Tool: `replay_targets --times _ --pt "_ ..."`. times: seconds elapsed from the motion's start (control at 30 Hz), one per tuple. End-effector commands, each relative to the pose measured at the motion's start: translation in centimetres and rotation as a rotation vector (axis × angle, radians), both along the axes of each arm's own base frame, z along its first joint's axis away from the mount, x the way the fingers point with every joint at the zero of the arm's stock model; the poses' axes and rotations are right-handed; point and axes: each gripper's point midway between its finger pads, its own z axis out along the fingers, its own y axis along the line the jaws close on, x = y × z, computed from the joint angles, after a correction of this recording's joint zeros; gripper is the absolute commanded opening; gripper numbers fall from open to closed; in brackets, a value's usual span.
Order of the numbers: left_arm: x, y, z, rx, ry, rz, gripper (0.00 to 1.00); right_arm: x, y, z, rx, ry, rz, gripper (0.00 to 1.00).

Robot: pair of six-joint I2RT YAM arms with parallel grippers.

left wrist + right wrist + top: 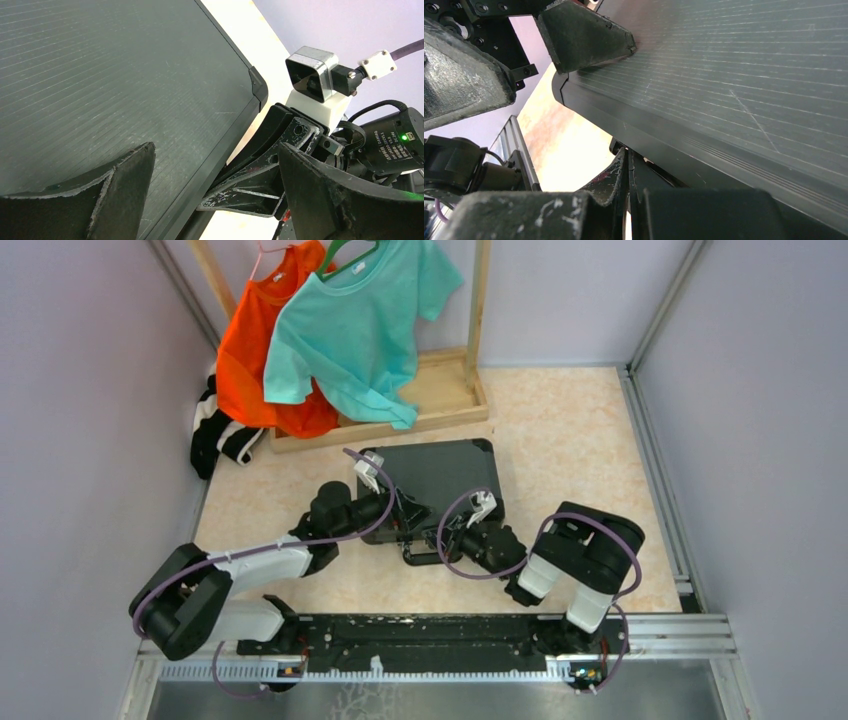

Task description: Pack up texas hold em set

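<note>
The black briefcase (440,475) of the texas hold em set lies closed and flat on the table; chips, cards, buttons and dice are out of view. My left gripper (402,523) stands open at the case's near edge. In the left wrist view its jaws (215,150) straddle the front rim of the ribbed lid (125,75), one finger over the lid and the other off it. My right gripper (447,540) is shut, its fingertips (626,152) pressed together just under the case's front edge (659,135), with nothing visible between them. The case's handle (420,557) juts out toward the arms.
A wooden rack (440,390) behind the case holds an orange shirt (250,360) and a teal shirt (350,325). A black-and-white cloth (215,435) lies at the far left. Grey walls close in both sides; a metal rail (450,640) runs along the near edge.
</note>
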Motion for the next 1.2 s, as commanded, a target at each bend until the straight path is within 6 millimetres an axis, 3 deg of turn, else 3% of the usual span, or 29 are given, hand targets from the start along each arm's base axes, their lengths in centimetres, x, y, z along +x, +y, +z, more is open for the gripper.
replay_targets --times 0.0,0.2,0.47,0.63,0.93,1.17 --pt "-5.7 3.9 -11.7 0.281 0.390 -0.012 0.98 3.0 -0.9 3.4 0.085 -0.092 -0.119 0.02" --pt "-5.5 3.6 -11.3 0.272 0.381 -0.016 0.98 2.0 -1.2 5.3 0.112 -0.122 -0.091 0.03" --pt "-5.3 3.2 -10.5 0.258 0.365 -0.023 0.98 1.7 -1.3 6.2 0.050 -0.160 -0.066 0.04" --pt "-5.4 3.0 -9.9 0.245 0.362 -0.026 0.98 0.3 -0.7 6.6 0.062 -0.164 -0.005 0.05" --pt "-4.9 2.7 -9.7 0.250 0.355 -0.025 0.98 -2.0 -1.5 4.0 -0.089 -0.152 -0.001 0.06" --pt "-4.9 2.4 -9.9 0.242 0.365 -0.033 0.98 -2.1 -1.7 1.9 -0.167 -0.117 -0.009 0.00"
